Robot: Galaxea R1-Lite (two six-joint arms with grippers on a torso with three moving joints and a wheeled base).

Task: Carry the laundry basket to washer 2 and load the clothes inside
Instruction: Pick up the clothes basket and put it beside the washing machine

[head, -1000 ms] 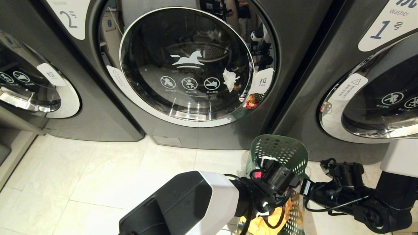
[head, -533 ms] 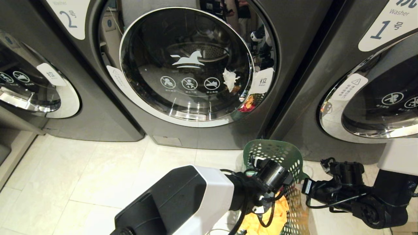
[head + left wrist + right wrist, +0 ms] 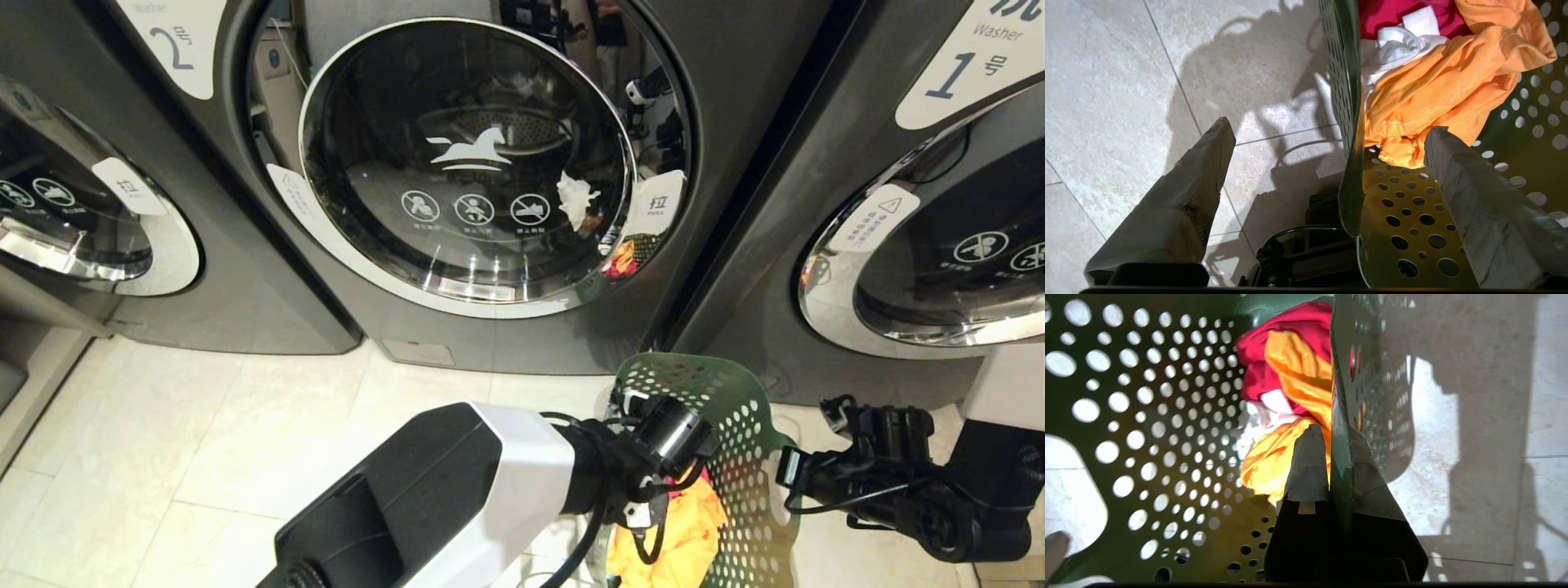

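While resting on the tiled floor before the dark grey front-loading washer 2 [image 3: 490,163], the dark green perforated plastic laundry basket [image 3: 735,457] is flexing, probably light; the right gripper [image 3: 1337,465] is pinching its rim, the left gripper [image 3: 1327,139] is straddling the opposite wall, spread wide.

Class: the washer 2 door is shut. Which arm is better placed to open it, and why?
Left. The left gripper has open jaws astride the laundry basket wall, gripping nothing; the right gripper is clamped on its rim, holding it.
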